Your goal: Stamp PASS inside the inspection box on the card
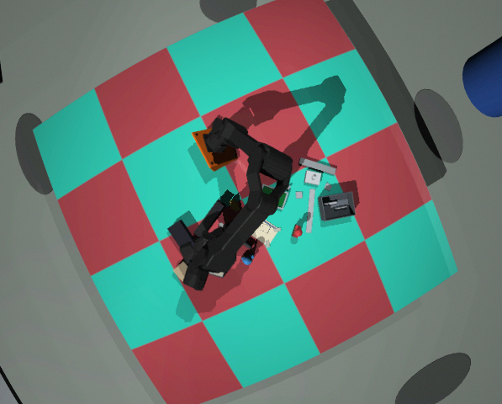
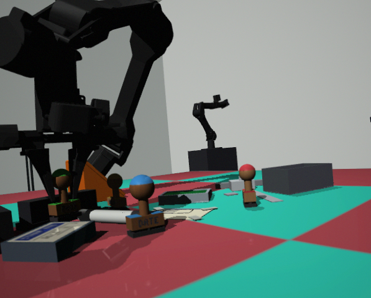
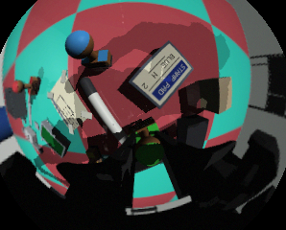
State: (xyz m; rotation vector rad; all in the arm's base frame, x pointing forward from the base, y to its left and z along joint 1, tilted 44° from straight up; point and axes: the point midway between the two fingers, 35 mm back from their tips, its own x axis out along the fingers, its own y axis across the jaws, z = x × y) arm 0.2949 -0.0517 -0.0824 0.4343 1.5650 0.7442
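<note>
My gripper (image 2: 63,198) (image 3: 145,134) is shut on the green-topped stamp (image 2: 63,208) (image 3: 149,152). The stamp is upright, with its base just above the bench; its lettering is too dark to read. The arm hides it in the top view. The cream card (image 1: 266,232) (image 2: 185,213) (image 3: 68,103) lies flat; its box is too small to judge. A grey tray with a green pad (image 1: 282,199) (image 2: 185,196) (image 3: 53,139) lies beyond the card. A tin labelled STAMP PAD (image 2: 47,237) (image 3: 159,74) lies near the gripper, label up.
A marker (image 2: 110,216) (image 3: 102,107) lies between stamp and card. A blue DATE stamp (image 2: 143,218) (image 3: 81,45), a red stamp (image 1: 297,231) (image 2: 247,182) and a yellow stamp (image 2: 115,192) stand around. Also present are a grey bin (image 1: 336,206) (image 2: 297,179), dark blocks (image 3: 193,129) and a tan block (image 3: 225,95).
</note>
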